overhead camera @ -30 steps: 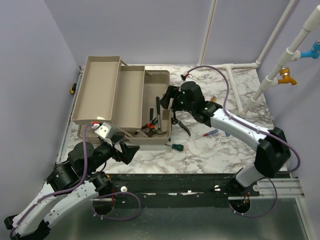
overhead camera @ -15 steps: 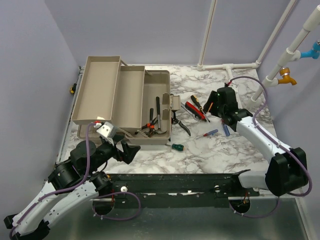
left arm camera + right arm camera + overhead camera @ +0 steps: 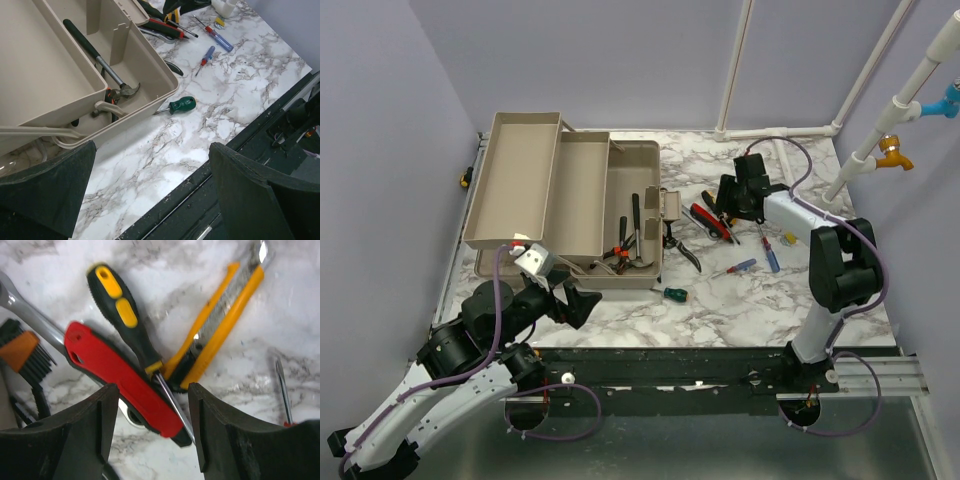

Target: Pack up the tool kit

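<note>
Here, at the pick-up stage of packing: right claw (image 3: 152, 407) partly open and empty, poised low over a heap of loose tools on the table (image 3: 740, 310), well to the right of the open toolbox (image 3: 582, 190). Between the fingers (image 3: 75, 440), a yellow-and-black screwdriver (image 3: 120, 315) appearing to lie across a red-handled tool (image 3: 117, 372), shaft touching a yellow utility knife (image 3: 225, 322).

Judged the likeliest target: the yellow-and-black screwdriver, being uppermost.
- Lower straight down with the jaws astride the fat part of the handle, across its length and not along it.
- Keep both fingertips off the red-handled tool underneath and off the yellow utility knife beside the shaft, or risk pinching two tools together.
- Close only on reaching handle level.
- Expect a smooth, rounded handle prone to rolling, so grip near its middle for balance.
- Lift vertically before swinging left, so as not to drag the neighbours.
- Carry to the deep compartment of the toolbox, beside the hammer (image 3: 97, 55) already inside, and release low.

At the other side, left claw (image 3: 150, 200) spread wide and empty, hovering just off the near corner of the toolbox, with a green-handled screwdriver (image 3: 182, 105) on the table close by. Keep it out of the right arm's path. Also unpacked: a small screwdriver (image 3: 740, 267) and a pair of cutters (image 3: 682, 248).
</note>
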Controlling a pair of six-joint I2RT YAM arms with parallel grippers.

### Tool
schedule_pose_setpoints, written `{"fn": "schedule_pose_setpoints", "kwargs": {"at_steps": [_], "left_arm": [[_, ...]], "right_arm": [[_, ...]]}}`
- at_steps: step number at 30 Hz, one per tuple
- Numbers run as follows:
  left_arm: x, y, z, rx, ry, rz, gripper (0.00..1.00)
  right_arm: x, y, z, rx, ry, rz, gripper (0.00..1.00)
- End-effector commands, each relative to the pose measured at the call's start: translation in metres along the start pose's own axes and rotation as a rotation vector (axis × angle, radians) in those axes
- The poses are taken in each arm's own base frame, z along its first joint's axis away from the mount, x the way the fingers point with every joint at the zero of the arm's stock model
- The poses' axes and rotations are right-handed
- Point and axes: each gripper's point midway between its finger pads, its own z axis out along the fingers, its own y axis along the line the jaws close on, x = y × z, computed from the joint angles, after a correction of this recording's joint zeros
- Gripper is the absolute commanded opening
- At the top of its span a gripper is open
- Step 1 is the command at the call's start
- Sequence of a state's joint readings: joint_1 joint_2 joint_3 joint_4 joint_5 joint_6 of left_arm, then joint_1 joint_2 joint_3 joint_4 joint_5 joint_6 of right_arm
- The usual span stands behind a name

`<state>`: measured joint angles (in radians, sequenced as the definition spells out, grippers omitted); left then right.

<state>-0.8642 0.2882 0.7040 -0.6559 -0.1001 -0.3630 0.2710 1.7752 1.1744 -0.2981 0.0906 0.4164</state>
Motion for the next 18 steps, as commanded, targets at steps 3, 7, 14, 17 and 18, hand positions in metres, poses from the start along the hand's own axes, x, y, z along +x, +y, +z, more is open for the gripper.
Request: {"fn": "schedule_pose_setpoints", "kwargs": {"at_steps": [3,7,14,17,18], "left_arm": [[0.004,-0.002,0.002,0.014,0.016,0.007,0.99],[0.003,-0.002,0.002,0.012,0.016,0.008,0.99],[0.004,-0.001,0.003,0.008,0.023,0.011,0.99],[0.005,-0.001,0.004,0.006,0.028,0.012,0.99],[0.005,-0.001,0.004,0.005,0.029,0.012,0.99]], "right_arm": [[-0.031,0.015,0.011,-0.041,-0.016,-0.102,0.64],[-0.024,0.014,0.031,-0.036,0.035,-0.146,0.60],[0.002,0.019,0.062,-0.067,0.141,-0.138,0.51],[0.009,0.017,0.066,-0.057,0.171,-0.130,0.21],[0.007,0.018,0.064,-0.058,0.168,-0.120,0.07]]}}
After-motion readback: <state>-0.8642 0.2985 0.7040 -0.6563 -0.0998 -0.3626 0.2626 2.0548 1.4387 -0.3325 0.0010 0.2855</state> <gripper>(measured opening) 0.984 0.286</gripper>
